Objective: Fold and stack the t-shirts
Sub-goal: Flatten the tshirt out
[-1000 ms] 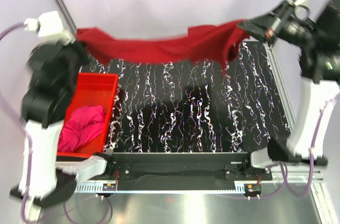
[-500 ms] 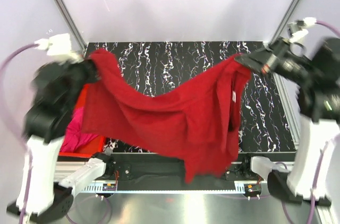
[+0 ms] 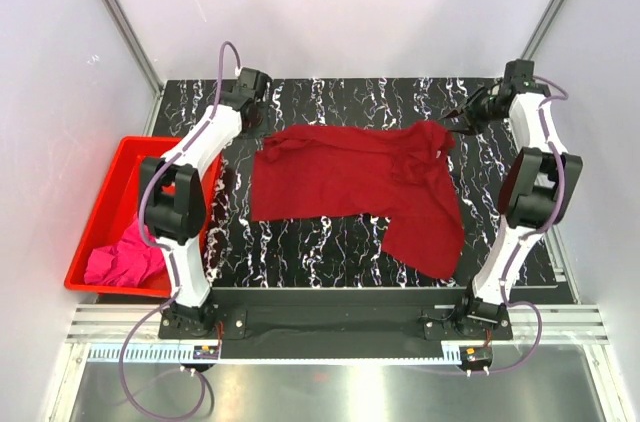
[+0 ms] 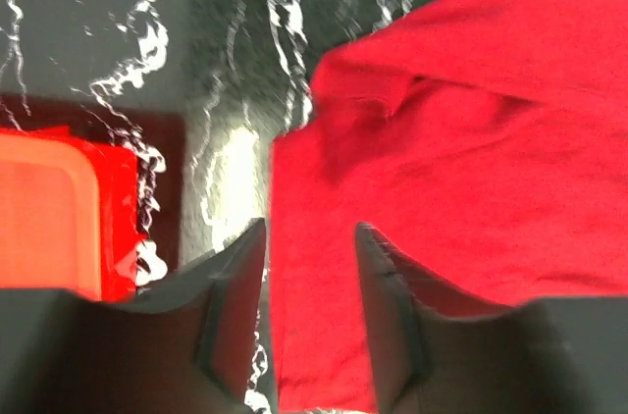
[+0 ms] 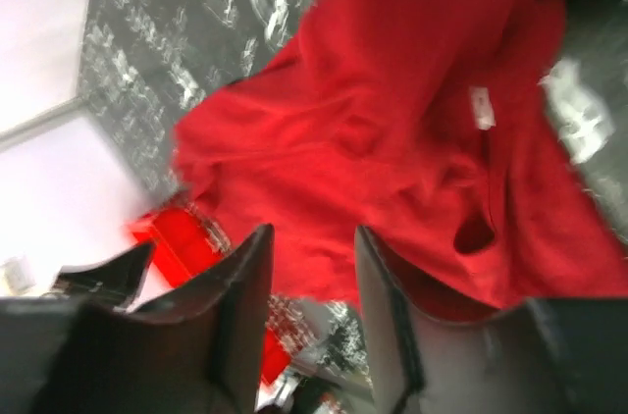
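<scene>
top external – crimson t-shirt (image 3: 340, 177) spread out

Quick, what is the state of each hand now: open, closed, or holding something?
Left hand: open, holding nothing.
Right hand: open, holding nothing.

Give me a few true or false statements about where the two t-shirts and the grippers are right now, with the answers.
1. The crimson t-shirt lies spread out on the table. True.
2. The pink t-shirt is stacked on the crimson t-shirt. False: it lies crumpled in the red bin.
3. The left gripper is clamped on the crimson t-shirt. False: its jaws stand open, holding nothing.
4. The right gripper is open. True.
</scene>
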Controlling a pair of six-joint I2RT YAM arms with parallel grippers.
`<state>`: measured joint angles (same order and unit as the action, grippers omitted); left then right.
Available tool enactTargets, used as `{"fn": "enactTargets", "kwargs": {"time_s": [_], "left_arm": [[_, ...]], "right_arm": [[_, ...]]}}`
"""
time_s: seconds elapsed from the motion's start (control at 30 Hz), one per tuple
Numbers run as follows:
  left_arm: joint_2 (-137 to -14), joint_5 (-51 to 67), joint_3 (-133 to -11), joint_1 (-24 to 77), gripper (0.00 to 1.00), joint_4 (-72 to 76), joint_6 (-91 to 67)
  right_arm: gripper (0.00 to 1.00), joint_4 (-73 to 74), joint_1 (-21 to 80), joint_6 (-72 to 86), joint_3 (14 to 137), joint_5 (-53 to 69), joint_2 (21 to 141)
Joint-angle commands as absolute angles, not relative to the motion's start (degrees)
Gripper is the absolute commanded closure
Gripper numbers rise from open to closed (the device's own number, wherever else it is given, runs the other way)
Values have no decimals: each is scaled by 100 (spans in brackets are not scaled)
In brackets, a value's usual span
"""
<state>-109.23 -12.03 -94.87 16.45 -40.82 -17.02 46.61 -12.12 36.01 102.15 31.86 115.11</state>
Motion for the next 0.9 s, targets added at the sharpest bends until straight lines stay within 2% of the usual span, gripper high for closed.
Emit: {"fn": "enactTargets", "kwargs": {"time_s": [0.0, 0.03, 0.07, 0.13, 0.23, 0.27, 0.3, 0.4, 0.53, 0.67, 0.87], "left_arm": [[-10609, -1740, -10161, 1591, 43, -4350, -1732], [-10347, -1766, -10004, 1591, 27, -4394, -1766], [-10179, -1749, -9845, 1591, 20, -4403, -1836], [-9619, -1618, -9198, 1591, 18, -4447, -1942], [-8977, -1013, -8126, 1591, 29, -4456, -2310], [-8852, -689, -7817, 1652, 42, -4430, -2486], [-8746, -659, -7570, 1722, 50, -4404, -2566], [-8552, -1185, -6874, 2143, 66, -4386, -2864], [-8543, -1950, -6478, 2487, 68, -4377, -3330], [-8674, -1925, -6127, 2505, 70, -4289, -3699], [-8903, -1977, -5871, 2514, 70, -3851, -3692]], "right_arm": [[51, 5702, -1248, 2594, 11582, 2498, 11627], [43, 5991, -1248, 2514, 11680, 2052, 11584], [38, 6142, -1248, 2444, 11672, 1761, 11514], [36, 6519, -1231, 2347, 11628, 1303, 11286], [32, 6408, -1222, 2443, 10649, 1379, 10610], [30, 6320, -1204, 2469, 10383, 1476, 10382], [30, 6250, -1169, 2470, 10136, 1503, 9954], [31, 6091, -1028, 2522, 9248, 1678, 9171], [35, 5941, -766, 2724, 8247, 2363, 8570], [37, 5906, -352, 2812, 7683, 2426, 8139], [37, 5959, -281, 2663, 6910, 2496, 7656]]}}
